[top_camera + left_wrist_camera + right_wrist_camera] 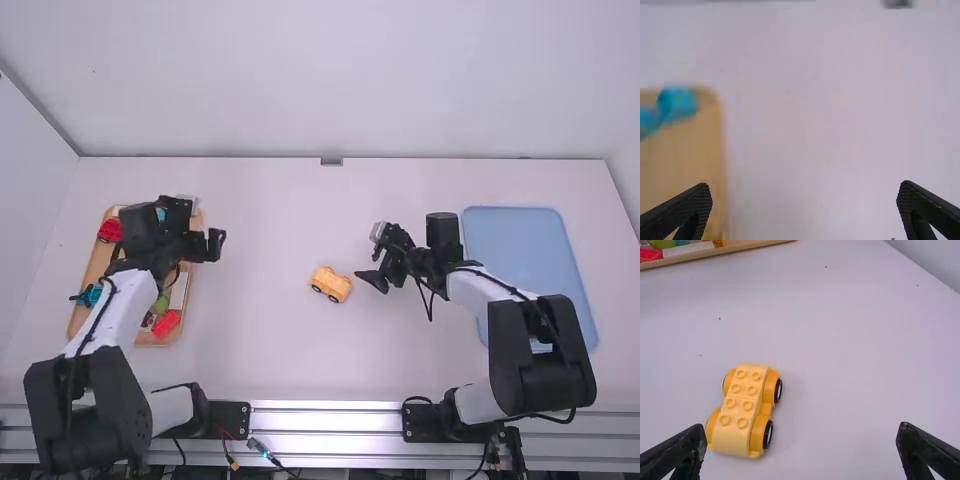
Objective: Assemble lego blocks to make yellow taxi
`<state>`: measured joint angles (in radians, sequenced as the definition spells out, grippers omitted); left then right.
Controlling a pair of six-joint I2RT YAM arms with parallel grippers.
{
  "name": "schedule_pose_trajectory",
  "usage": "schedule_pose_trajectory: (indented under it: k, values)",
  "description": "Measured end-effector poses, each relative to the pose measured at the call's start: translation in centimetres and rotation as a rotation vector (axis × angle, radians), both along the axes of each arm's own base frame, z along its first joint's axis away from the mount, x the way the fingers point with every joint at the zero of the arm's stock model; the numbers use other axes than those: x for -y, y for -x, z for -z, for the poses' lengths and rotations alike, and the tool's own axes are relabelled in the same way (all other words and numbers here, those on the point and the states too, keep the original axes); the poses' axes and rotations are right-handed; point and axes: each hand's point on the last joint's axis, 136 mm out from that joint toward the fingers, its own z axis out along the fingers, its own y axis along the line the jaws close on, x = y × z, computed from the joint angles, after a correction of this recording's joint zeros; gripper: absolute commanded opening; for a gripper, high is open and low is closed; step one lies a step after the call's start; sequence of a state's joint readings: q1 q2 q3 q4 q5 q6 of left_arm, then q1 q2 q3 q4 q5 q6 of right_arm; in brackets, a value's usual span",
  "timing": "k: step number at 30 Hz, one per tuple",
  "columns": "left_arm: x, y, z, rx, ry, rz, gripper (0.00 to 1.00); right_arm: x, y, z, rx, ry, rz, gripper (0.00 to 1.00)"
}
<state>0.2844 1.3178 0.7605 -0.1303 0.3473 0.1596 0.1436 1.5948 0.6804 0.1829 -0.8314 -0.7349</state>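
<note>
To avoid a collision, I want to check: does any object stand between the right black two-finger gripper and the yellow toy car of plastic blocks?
Nothing visible stands in the way: the open right gripper is close to the yellow car, with only white tabletop between them.

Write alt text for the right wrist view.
A yellow toy car with studs on top stands on a white table, beyond the right end effector, which is open. Farther off, a tan tray holds colourful pieces.

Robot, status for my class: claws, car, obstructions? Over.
Left claw open, by block tray. Right claw open, beside yellow car. Car upright on wheels; tray aside, not blocking.
</note>
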Motion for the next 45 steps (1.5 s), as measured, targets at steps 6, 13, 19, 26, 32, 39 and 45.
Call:
schedule_pose_trajectory:
  k: [6,13,19,26,32,39,45]
  values:
    - [-2.9,3.9,2.8,-0.268,0.047,-0.306,0.99,0.0,0.0,0.0,0.000,-0.001,0.001,0.99]
    - [-6.2,4.6,2.5,-0.477,-0.035,-0.463,0.99,-0.1,-0.4,-0.4,0.015,-0.012,0.011,0.99]
    - [-10.8,2.8,4.6,-0.631,-0.194,-0.400,0.99,-0.2,-1.2,-1.2,0.022,-0.042,0.039,0.99]
    - [-14.2,1.7,6.9,-0.691,-0.369,-0.322,0.99,-0.3,-1.9,-2.0,0.067,-0.058,0.046,0.99]
    - [-13.5,0.1,7.0,-0.648,-0.488,0.025,0.99,-0.3,-2.3,-2.5,0.043,-0.077,0.066,0.99]
    - [-12.2,0.1,7.4,-0.608,-0.514,0.304,0.99,-0.5,-3.5,-4.2,0.049,-0.104,0.086,0.99]
    - [-13.9,0.2,7.2,-0.571,-0.544,0.362,0.99,-0.5,-3.6,-4.3,0.030,-0.115,0.099,0.99]
